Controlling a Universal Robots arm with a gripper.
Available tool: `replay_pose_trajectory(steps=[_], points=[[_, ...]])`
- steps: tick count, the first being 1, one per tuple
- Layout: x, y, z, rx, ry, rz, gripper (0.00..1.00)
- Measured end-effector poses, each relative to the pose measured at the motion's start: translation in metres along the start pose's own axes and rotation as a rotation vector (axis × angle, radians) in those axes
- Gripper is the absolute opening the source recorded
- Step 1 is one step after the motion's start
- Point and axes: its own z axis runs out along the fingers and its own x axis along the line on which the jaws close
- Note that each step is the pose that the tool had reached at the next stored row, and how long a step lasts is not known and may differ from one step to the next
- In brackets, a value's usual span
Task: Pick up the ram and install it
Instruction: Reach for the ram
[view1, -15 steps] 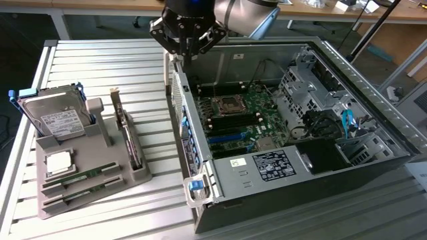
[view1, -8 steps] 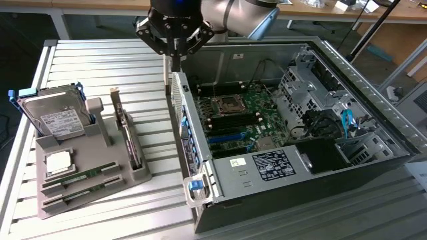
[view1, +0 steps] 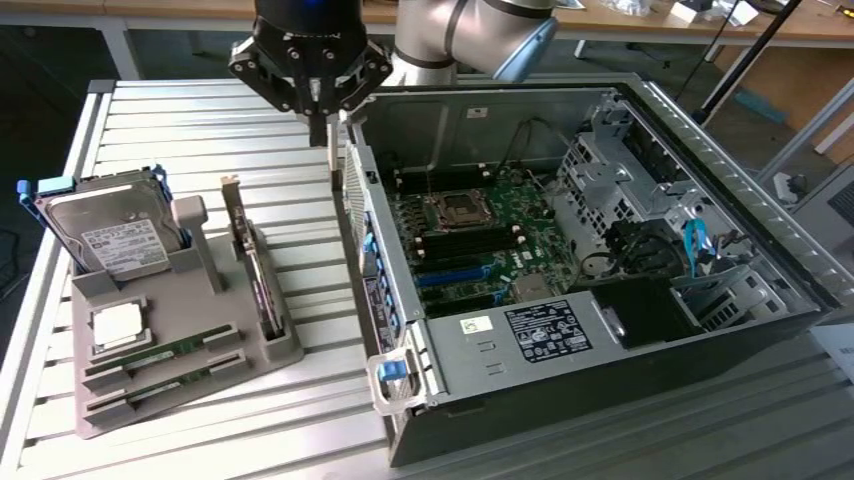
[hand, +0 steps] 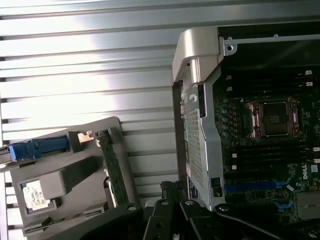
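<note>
The arm (view1: 461, 35) is cut off by the upper edge of the exterior view, and in the wrist view the fingers (hand: 162, 215) are seen as dark shapes, partly cropped. In the exterior view the fingers (view1: 318, 125) are pointed down and drawn tightly together. Nothing is pinched between them. They are held above the slatted counter (view1: 200, 130), just beside the rear corner of the open computer case (view1: 534, 92) and well apart from the ram.

The right side of the case is cropped at the right edge, and its drive cage (view1: 627, 190) is partly lost in shadow.

A grey holder tray (view1: 274, 350) is set on the counter at the exterior view's left. At its far end a hard drive (view1: 107, 235) with a blue bracket is stood upright. An upright card (view1: 251, 265) with a metal bracket is held along the side nearest the case. A silver processor chip (view1: 118, 325) is laid flat in the middle. The ram (view1: 167, 350) is laid flat in a long slot at the near end, with a second ram stick (view1: 174, 383) in the slot beside it.

Inside the case a motherboard (view1: 514, 250) is mounted, with a processor socket (view1: 461, 208), dark memory slots (view1: 467, 245) and blue expansion slots (view1: 447, 275).
</note>
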Motion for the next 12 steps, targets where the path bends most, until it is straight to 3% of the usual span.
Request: replay_pose_trajectory(steps=[12], points=[[0.020, -0.0010, -0.0001, -0.0001, -0.0001, 0.000, 0.11]])
